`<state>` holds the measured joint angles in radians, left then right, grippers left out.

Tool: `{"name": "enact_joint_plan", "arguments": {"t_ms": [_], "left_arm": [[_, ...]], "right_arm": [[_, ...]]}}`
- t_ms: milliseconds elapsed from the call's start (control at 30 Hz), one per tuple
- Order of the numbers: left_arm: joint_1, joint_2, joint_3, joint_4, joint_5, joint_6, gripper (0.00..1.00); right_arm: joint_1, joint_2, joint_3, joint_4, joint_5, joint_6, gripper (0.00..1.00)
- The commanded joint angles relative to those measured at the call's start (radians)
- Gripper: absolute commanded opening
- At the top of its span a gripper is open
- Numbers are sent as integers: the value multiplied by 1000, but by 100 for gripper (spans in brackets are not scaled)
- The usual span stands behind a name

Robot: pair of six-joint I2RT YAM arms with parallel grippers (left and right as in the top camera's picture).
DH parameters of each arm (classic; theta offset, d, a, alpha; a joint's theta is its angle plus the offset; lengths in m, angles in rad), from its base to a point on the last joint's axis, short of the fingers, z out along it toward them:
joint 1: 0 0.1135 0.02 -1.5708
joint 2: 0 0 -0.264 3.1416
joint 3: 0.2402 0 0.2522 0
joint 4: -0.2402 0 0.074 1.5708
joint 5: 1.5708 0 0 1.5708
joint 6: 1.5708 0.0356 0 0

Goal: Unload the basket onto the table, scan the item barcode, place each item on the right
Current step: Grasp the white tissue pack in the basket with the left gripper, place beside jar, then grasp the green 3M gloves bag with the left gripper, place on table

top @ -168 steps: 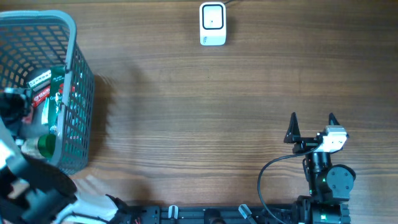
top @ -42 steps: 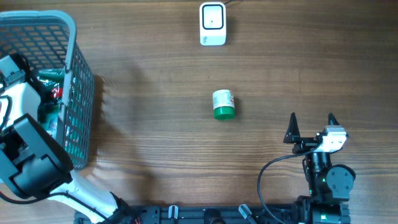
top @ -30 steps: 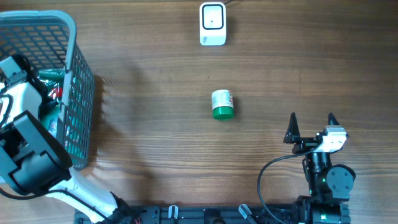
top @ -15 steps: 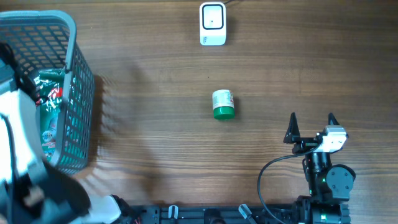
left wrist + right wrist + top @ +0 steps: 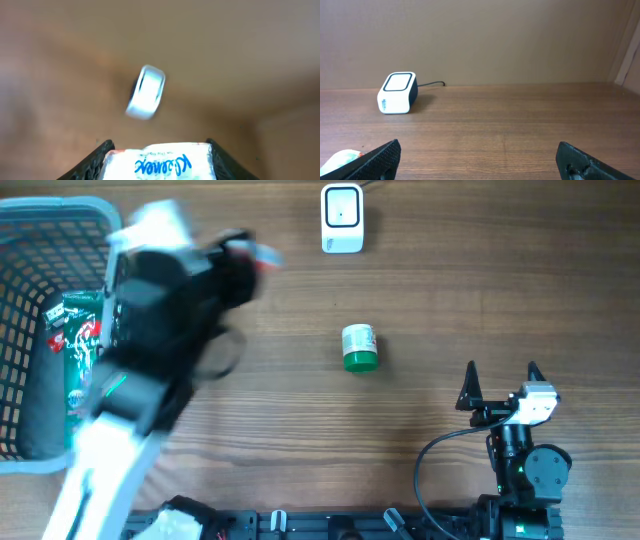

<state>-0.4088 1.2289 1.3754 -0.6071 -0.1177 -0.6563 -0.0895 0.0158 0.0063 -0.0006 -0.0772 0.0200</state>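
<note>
Tissue pack [image 5: 157,162], white with blue Kleenex script reading straight across, sits clamped in the left gripper [image 5: 157,146] above the table, its visible length spanning finger to finger, facing the blurred scanner [image 5: 145,92], while the right gripper [image 5: 501,370] rests spread wide.

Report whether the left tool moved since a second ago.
Yes: left tool swung right, out of the grey plastic basket, toward the white scanner.
</note>
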Motion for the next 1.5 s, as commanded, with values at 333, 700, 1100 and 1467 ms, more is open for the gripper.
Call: {"name": "enact_joint_plan", "arguments": {"t_ms": [333,700,1100,1467], "left_arm": [[-256,681,-25,4,-108,-109,61],[-38,212,379,-172,-426,155,100],[1059,220,307,-505,208,-11,100],[1121,277,-249,2,282,591,100]], "right_arm": [[2,-8,-1,2,10,-18,100],[2,-8,-1,2,10,-18,100],[2,-8,-1,2,10,-18,100],[2,-8,-1,2,10,-17,100]]}}
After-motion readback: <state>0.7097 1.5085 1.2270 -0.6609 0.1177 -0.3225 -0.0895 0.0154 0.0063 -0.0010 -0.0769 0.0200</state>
